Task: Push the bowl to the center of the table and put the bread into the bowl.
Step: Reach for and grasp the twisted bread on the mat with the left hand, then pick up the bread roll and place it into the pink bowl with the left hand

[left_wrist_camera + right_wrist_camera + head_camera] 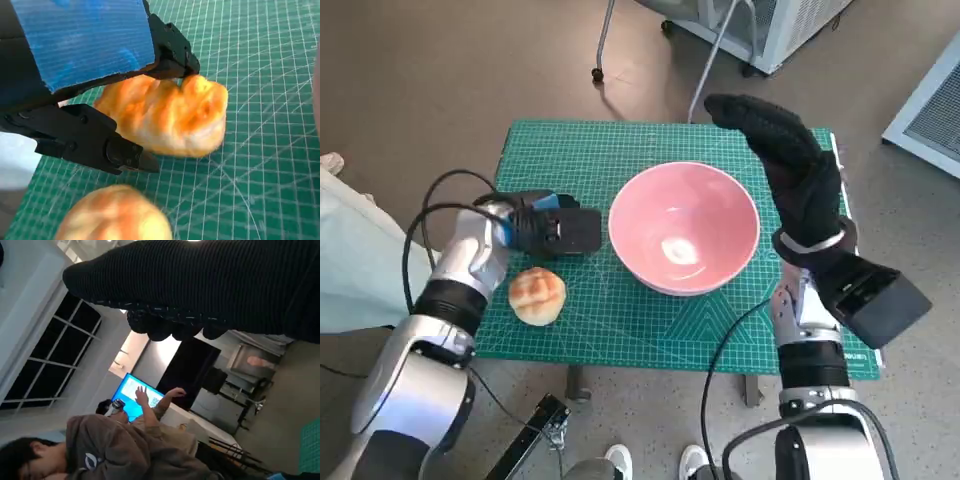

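On the green cutting mat that covers the table, seen from the head camera, the pink bowl sits close to the middle, so the pushing step appears done. One bread roll lies near the mat's front left edge, just beside the left hand, which is down at the mat left of the bowl. The right hand is raised beside the bowl's far right rim with fingers extended and nothing in it, probably kept clear of the bowl.

From the left wrist camera, the left hand's black fingers stand apart on either side of a second golden roll that the head view hides; they bracket it closely, but whether they press it cannot be told. The first roll shows blurred at the edge of this picture. Judging by this pose, the grasp on the bread is under way.

From the right wrist camera, the glove holds nothing; people sit in the room behind.
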Motion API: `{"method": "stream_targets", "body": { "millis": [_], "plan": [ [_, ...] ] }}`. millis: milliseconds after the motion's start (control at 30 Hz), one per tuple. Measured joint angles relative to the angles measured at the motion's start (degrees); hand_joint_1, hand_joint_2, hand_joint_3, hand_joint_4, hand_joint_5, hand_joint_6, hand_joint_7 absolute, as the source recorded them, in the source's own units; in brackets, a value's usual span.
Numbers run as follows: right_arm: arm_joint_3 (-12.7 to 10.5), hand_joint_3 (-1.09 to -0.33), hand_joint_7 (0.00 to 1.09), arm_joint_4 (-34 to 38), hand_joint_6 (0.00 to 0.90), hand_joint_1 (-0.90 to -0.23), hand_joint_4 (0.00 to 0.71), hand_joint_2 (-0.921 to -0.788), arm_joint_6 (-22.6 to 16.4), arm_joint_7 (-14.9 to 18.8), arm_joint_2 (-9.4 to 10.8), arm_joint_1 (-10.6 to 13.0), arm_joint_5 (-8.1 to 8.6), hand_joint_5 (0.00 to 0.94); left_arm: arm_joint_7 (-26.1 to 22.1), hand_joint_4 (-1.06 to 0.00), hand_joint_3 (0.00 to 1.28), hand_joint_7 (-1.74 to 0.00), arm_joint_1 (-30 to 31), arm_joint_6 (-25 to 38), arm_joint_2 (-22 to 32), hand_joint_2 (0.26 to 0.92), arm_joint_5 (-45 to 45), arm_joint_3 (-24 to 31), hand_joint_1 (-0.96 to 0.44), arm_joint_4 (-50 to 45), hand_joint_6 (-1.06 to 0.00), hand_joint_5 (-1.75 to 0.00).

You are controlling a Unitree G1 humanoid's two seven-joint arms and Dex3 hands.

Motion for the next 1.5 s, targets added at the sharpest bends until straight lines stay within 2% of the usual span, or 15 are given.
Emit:
{"method": "stream_targets", "body": {
  "millis": [100,200,500,800,1000,1267,1500],
  "plan": [
    [0.05,-0.767,0.89,-0.15,-0.001,-0.73,0.279,-0.921,0.0,-0.12,-0.06,0.09,0.0,0.026,3.49,-0.58,0.15,-1.07,0.42,-1.78,-0.11,0.919,0.51,-0.53,0.03,0.85,-0.55,-1.34],
    [0.07,-0.767,0.89,-0.38,-0.001,-0.729,0.277,-0.921,0.0,-0.13,-0.17,0.22,0.02,0.026,5.52,-0.57,0.15,-1.16,0.59,-3.0,-0.05,0.92,0.5,-0.5,0.01,1.0,-0.57,-1.32],
    [0.18,-0.771,0.89,-1.34,-0.001,-0.728,0.271,-0.921,0.06,-0.13,-0.18,0.95,0.08,0.024,6.98,-0.58,0.14,-1.19,0.71,-4.24,1.25,0.919,-0.38,1.73,0.0,-1.55,-0.58,-1.32],
    [0.2,-0.783,0.88,-1.47,-0.001,-0.728,0.269,-0.921,0.08,-0.13,-0.21,1.27,0.08,0.025,9.28,-0.64,0.12,-1.26,1.69,-5.56,5.85,0.92,-3.74,9.04,0.0,-18.69,-0.55,-1.21],
    [0.21,-0.789,0.88,-1.48,-0.001,-0.728,0.268,-0.921,0.08,-0.13,-0.21,1.27,0.12,0.025,10.39,-0.68,0.1,-1.25,2.8,-6.09,6.66,0.92,-5.3,13.58,0.0,-31.98,-0.56,-1.17],
    [0.3,-0.795,0.88,-1.55,-0.001,-0.722,0.267,-0.921,0.46,0.04,-0.25,1.28,0.45,0.027,12.71,-0.71,0.08,-1.21,4.53,-7.26,3.74,0.92,-5.53,15.06,0.0,-46.77,-0.59,-1.14],
    [0.4,-0.795,0.88,-1.94,-0.001,-0.716,0.266,-0.921,0.9,0.74,-0.22,1.32,1.19,0.027,10.82,-0.62,0.14,-1.2,5.1,-8.76,-0.89,0.92,-6.17,12.96,0.0,-50.63,-0.55,-1.3]
  ]
}}
